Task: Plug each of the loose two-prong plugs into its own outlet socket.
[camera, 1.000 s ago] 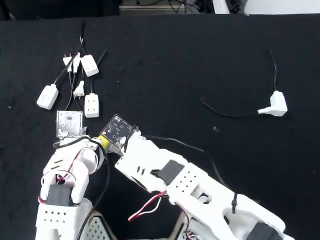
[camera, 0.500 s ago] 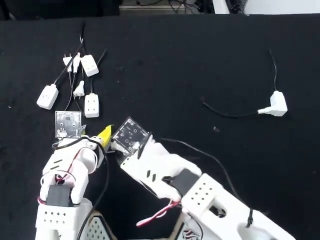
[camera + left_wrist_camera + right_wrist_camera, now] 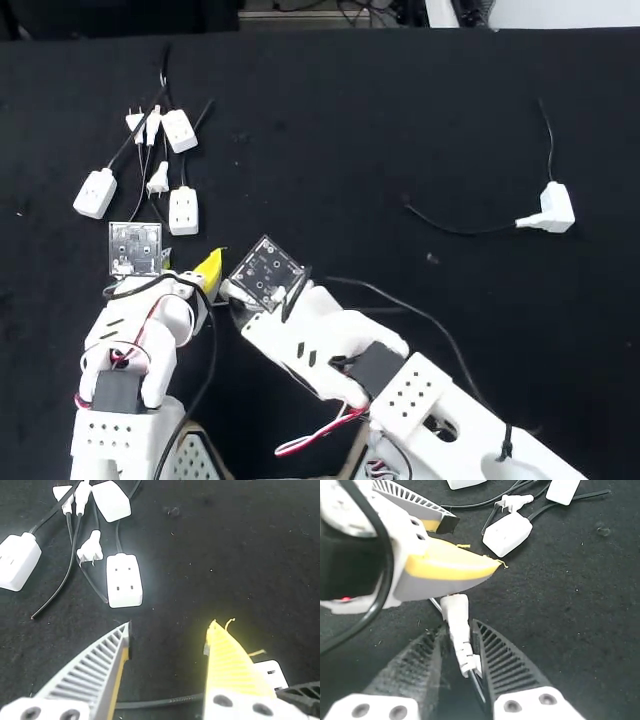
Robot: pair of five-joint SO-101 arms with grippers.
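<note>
My right gripper (image 3: 460, 629) is shut on a white two-prong plug (image 3: 456, 611), held just above the black table with its black cable trailing back. Close beside it, my left gripper (image 3: 167, 632) stands open with nothing between its grey and yellow fingers (image 3: 451, 569). In the high view both grippers meet at the front left, the left gripper (image 3: 190, 266) next to the right gripper (image 3: 229, 291). Ahead of them lie a white socket (image 3: 124, 579), a loose plug (image 3: 90, 552) and two more sockets (image 3: 17, 562) (image 3: 111, 500). Another white plug (image 3: 556, 209) lies far right.
Black cables tangle through the socket cluster (image 3: 150, 170) at the back left. A thin cable (image 3: 455, 229) curls out from the far-right plug. The held plug's cable (image 3: 400, 305) runs across the table toward the front.
My right arm has shifted a little to the right and away from the left gripper, uncovering its yellow finger. The left arm has stayed put.
</note>
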